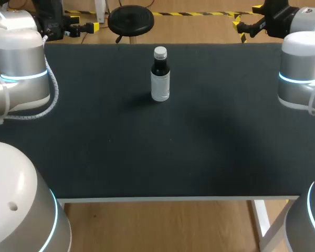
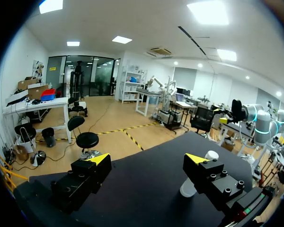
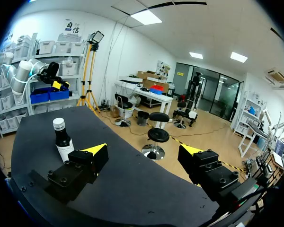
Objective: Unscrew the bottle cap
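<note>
Standing upright near the far edge of the black matte table, about midway across: small dark bottle with a white label, round white screw cap sitting on top. Hanging past the table's far left corner: left gripper, yellow-tipped fingers spreading wide, gripping nothing. Hanging past the table's far right corner: right gripper, fingers likewise spreading apart, touching nothing.
</note>
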Robot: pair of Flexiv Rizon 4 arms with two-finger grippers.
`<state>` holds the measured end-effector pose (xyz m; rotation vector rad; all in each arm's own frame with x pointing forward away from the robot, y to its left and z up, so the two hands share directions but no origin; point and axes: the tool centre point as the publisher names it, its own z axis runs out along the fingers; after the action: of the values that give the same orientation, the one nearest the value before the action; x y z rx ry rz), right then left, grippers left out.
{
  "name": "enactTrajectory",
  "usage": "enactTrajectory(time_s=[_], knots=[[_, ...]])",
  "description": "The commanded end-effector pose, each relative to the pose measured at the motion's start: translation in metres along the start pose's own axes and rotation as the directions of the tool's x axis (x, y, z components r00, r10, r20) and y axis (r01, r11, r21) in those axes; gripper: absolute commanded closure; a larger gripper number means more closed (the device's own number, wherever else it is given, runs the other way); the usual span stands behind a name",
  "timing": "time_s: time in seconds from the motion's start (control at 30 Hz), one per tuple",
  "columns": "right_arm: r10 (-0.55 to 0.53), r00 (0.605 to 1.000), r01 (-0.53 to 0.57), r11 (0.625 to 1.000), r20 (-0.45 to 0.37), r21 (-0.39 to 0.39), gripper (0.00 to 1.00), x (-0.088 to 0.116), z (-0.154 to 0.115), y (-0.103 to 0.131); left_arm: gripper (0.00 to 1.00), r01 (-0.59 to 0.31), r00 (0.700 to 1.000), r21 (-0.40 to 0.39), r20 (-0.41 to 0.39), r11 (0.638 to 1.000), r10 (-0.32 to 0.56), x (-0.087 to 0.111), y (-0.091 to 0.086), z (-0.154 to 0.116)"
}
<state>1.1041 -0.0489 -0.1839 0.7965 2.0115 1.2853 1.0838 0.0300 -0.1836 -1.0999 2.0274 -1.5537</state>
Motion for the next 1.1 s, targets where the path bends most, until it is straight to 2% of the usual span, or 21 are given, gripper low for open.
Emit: enactTrajectory(time_s=[0.03,0.77,0.87,0.97,1.0,1.07,1.1], knots=[[0.000,1.000,0.000,1.000,-0.002,-0.002,0.00,0.000,-0.001,-0.001,0.00,0.001,1.000,-0.005,0.000,1.000,-0.001,0.000,-0.001,0.000],[0.000,1.000,0.000,1.000,-0.002,-0.002,0.00,0.000,-0.001,-0.001,0.00,0.001,1.000,-0.005,0.000,1.000,-0.001,0.000,-0.001,0.000],[0.000,1.000,0.000,1.000,-0.002,-0.002,0.00,0.000,-0.001,-0.001,0.00,-0.072,0.994,0.023,-0.082,0.997,0.074,0.004,-0.005,0.004],[0.000,1.000,0.000,1.000,-0.002,-0.002,0.00,0.000,-0.001,-0.001,0.00,-0.152,0.969,0.064,-0.189,0.986,0.162,0.013,-0.006,0.009],[0.000,1.000,0.000,1.000,-0.002,-0.002,0.00,0.000,-0.001,-0.001,0.00,-0.187,0.945,0.106,-0.251,0.977,0.209,0.017,-0.006,0.010],[0.000,1.000,0.000,1.000,-0.002,-0.002,0.00,0.000,-0.001,-0.001,0.00,-0.208,0.924,0.122,-0.301,0.970,0.236,0.022,-0.005,0.011],[0.000,1.000,0.000,1.000,-0.002,-0.002,0.00,0.000,-0.001,-0.001,0.00,-0.223,0.903,0.147,-0.342,0.964,0.261,0.025,-0.004,0.012]])
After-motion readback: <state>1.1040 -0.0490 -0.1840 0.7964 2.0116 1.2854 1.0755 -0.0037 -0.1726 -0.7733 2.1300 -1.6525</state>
